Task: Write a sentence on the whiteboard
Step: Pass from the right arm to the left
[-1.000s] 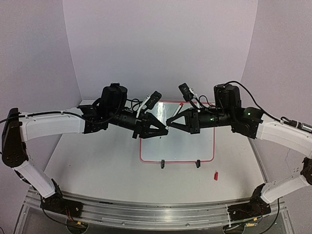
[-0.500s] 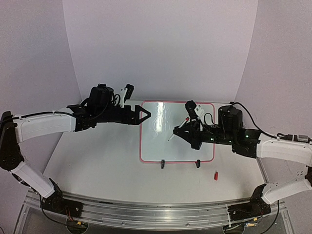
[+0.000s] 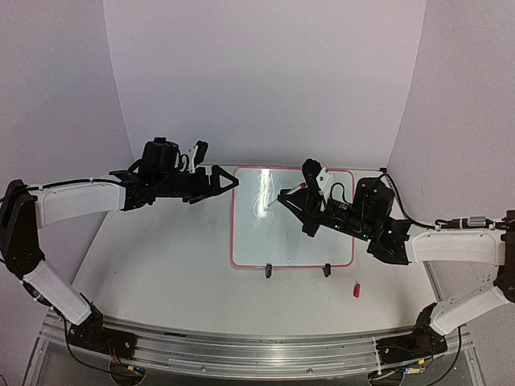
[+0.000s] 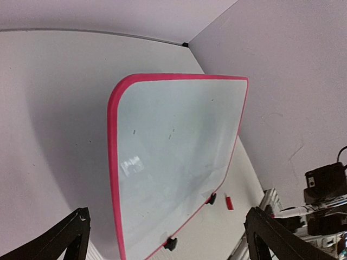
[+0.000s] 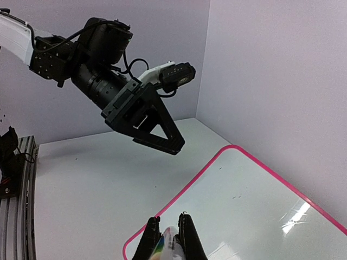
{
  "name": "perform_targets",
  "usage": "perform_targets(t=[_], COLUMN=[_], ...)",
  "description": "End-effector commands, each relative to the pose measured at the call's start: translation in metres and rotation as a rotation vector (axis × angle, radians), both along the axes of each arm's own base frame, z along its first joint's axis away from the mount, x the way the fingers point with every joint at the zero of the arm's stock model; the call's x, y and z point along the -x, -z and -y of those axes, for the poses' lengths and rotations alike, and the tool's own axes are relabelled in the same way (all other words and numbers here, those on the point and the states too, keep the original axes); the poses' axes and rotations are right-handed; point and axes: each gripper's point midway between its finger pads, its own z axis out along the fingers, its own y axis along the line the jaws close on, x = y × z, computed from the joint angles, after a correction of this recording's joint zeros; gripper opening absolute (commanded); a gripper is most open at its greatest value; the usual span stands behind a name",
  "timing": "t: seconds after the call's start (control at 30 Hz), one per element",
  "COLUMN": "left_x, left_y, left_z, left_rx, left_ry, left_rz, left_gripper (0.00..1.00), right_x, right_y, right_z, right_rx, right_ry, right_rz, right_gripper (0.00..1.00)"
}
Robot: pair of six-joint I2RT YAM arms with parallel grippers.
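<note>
Over the blank whiteboard [image 3: 294, 241], right jaws clench a marker [image 5: 167, 242], left jaws gape; writing likely starts by lowering its tip.

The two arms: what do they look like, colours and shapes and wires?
The left arm and right arm have long white shells joined by chunky black joints. The left gripper and right gripper are black, with flat triangular fingers. Each wrist carries a small black camera on a white bracket, and thin black cables loop alongside.

The left end effector [image 3: 233, 182] gapes wide, held level, pointing right; the right end effector [image 3: 282, 197], pinched shut, points leftward.
</note>
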Motion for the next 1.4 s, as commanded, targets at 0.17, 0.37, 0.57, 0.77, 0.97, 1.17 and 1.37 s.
perform_targets(t=[0.17, 0.37, 0.57, 0.77, 0.97, 1.17, 1.37], left_x=[0.036, 0.043, 0.041, 0.019, 0.077, 0.122, 0.135], left_y=[-0.064, -0.068, -0.061, -0.067, -0.100, -0.101, -0.106], left_z=[0.029, 0.041, 0.047, 0.035, 0.041, 0.061, 0.090], left_rx=[0.392, 0.493, 0.535, 0.327, 0.225, 0.206, 0.198], left_ry=[0.153, 0.144, 0.091, -0.007, 0.405, 0.636, 0.722], left_rz=[-0.269, -0.405, -0.502, -0.245, 0.160, 0.376, 0.432], left_gripper=[1.00, 0.95, 0.90, 0.89, 0.95, 0.94, 0.86], right_x=[-0.014, -0.026, -0.029, -0.049, -0.029, 0.002, 0.023], right_y=[-0.065, -0.077, -0.077, -0.060, -0.021, -0.040, -0.046], right_z=[-0.020, -0.033, -0.042, -0.016, 0.014, 0.030, 0.014], right_rx=[-0.151, -0.193, -0.194, -0.149, 0.031, -0.027, -0.075], right_ry=[0.008, 0.042, 0.058, 0.227, 0.300, 0.279, 0.165], right_rz=[0.210, 0.286, 0.313, 0.061, -0.393, -0.633, -0.794], right_gripper=[0.00, 0.00, 0.00, 0.00, 0.00, 0.00, 0.00])
